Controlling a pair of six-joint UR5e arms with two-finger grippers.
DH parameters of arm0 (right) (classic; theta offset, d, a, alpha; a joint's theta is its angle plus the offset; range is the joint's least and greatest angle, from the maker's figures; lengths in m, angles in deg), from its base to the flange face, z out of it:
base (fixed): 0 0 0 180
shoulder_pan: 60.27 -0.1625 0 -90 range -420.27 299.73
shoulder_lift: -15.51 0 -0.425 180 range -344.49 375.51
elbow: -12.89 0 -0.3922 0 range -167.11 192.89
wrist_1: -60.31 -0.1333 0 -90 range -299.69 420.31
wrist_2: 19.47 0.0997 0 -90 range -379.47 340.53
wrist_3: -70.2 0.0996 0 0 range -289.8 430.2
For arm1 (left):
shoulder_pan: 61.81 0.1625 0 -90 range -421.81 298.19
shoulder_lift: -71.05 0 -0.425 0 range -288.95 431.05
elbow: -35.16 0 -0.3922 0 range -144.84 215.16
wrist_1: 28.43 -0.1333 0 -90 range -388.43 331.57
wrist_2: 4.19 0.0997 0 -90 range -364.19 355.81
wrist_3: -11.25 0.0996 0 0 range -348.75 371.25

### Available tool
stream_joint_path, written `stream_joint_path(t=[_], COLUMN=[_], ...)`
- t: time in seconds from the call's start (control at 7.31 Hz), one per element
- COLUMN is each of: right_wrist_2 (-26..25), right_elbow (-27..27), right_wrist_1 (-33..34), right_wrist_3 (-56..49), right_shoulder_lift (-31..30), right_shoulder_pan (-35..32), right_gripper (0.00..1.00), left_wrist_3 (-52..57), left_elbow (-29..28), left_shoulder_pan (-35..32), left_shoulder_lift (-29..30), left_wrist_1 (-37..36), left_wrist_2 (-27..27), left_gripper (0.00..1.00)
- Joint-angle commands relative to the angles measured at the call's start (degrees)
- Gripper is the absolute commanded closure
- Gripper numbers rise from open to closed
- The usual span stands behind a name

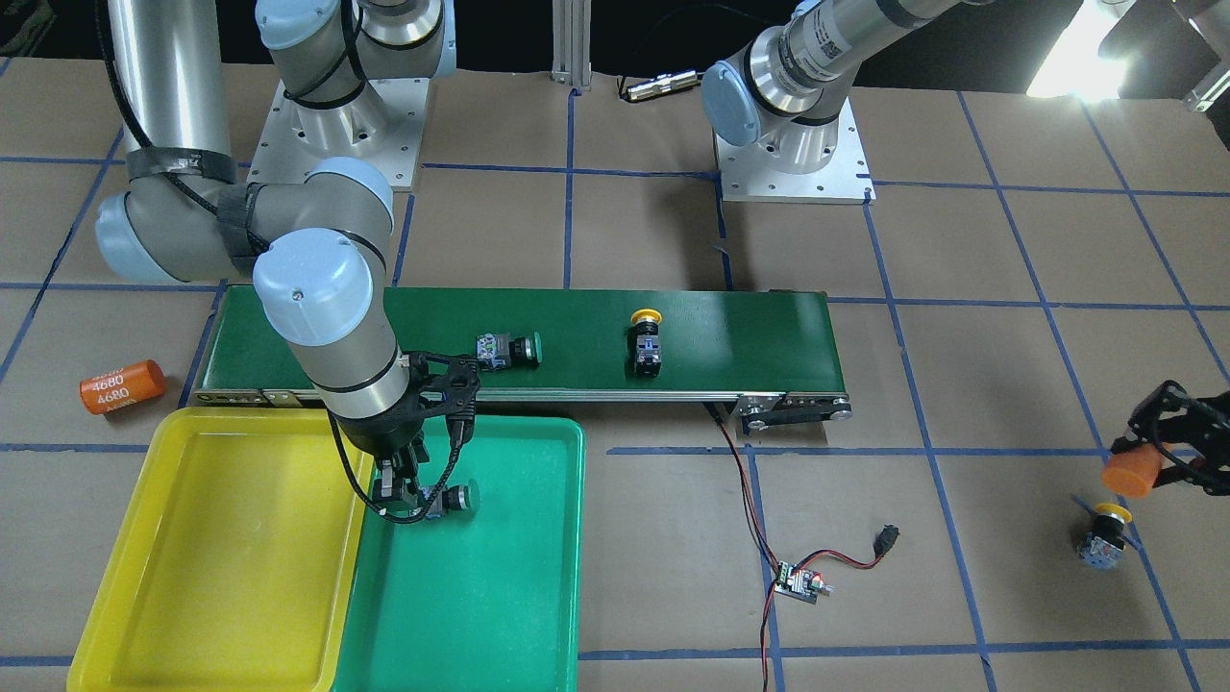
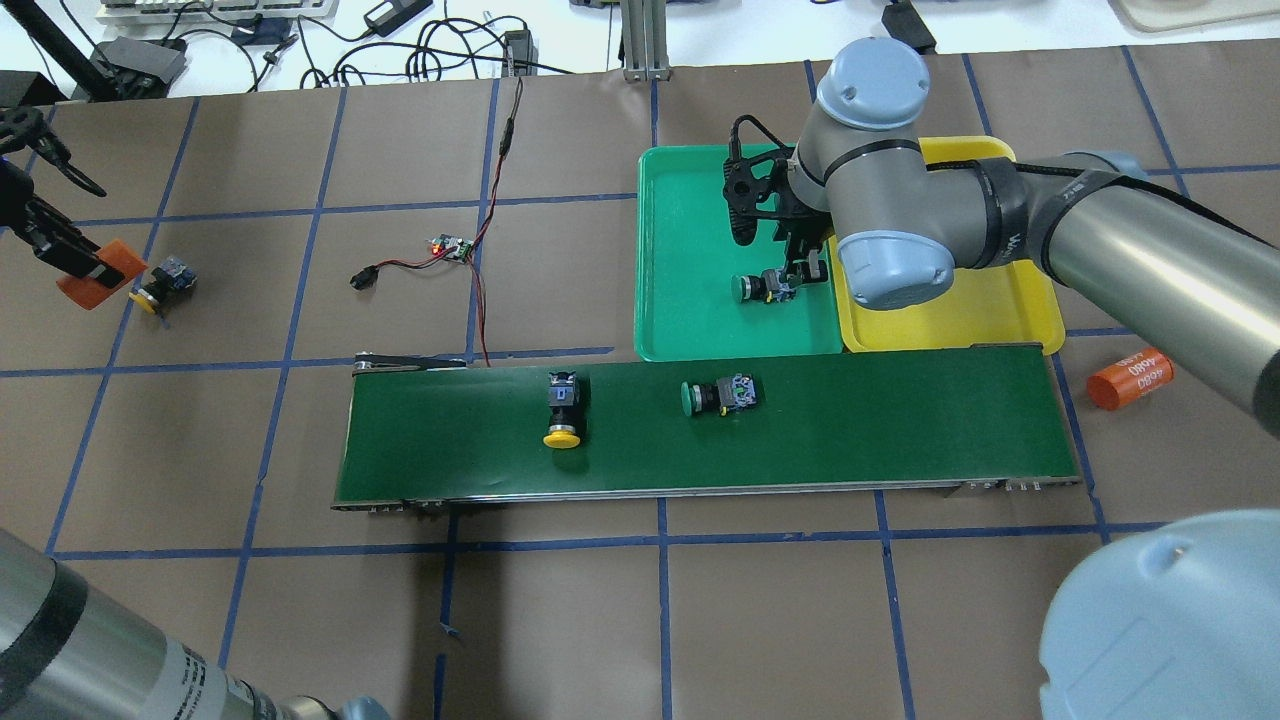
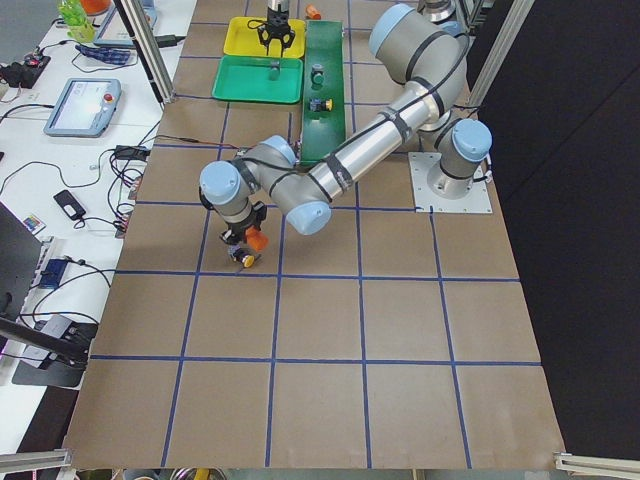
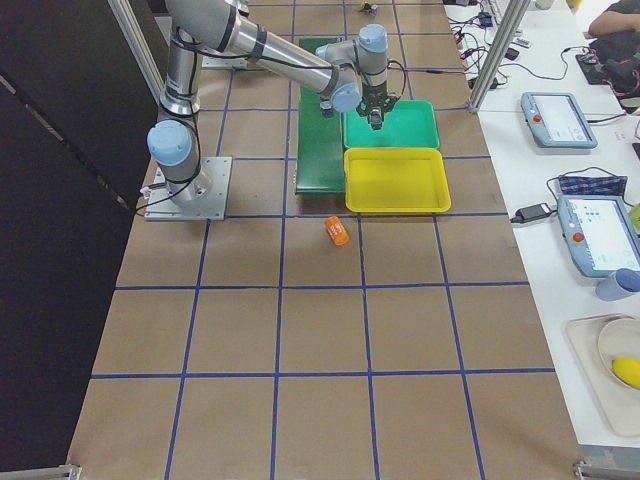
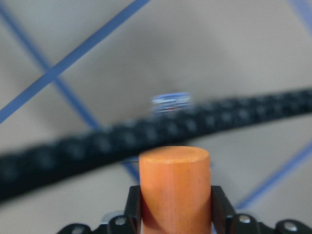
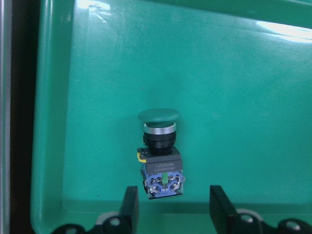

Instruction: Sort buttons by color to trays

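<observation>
Lower centre, released right jaws hover above a likely light, rigid green button [image 6: 160, 156]; grip its body. Left jaws clench an orange cylinder [image 5: 174, 187].

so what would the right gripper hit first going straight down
Probably the green-capped black push-button in the shallow green plastic tray; the right gripper stands open above its blue contact block. Depth unclear.

conveyor belt [image 2: 850, 430], orange 4680 cylinder [image 2: 1130, 378], circuit board [image 2: 452, 247]

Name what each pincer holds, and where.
Left pincer grips an orange cylinder across its sides, near one end. Right pincer holds nothing: open over a green-capped button lying in the green tray.
</observation>
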Motion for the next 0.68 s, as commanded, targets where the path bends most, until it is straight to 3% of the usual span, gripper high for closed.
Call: stream_joint_path(t=[0.0,0.14,0.55], right_wrist_2=[-0.17,-2.52,-3.07], right_elbow=[-0.91,-3.27,-17.49], right_wrist_1=[-0.79,-1.31,-0.61], right_wrist_3=[-0.87,-0.96,-4.91], right_shoulder_lift=[-0.95,-4.44,-14.64], right_shoulder_pan=[0.63,0.64,4.31], right_gripper=[0.00,0.00,0.00], left_wrist_3=[0.57,0.13,0.92], left_elbow=[8.82,12.61,22.02], left_shoulder_pan=[-6.82,-11.91,-24.39], left_shoulder_lift=[-10.25,-14.03,-23.89], left_wrist_1=[3.63,3.20,-0.82], left_wrist_2=[0.27,0.36,0.71], left_gripper=[0.93,0.93,0.95])
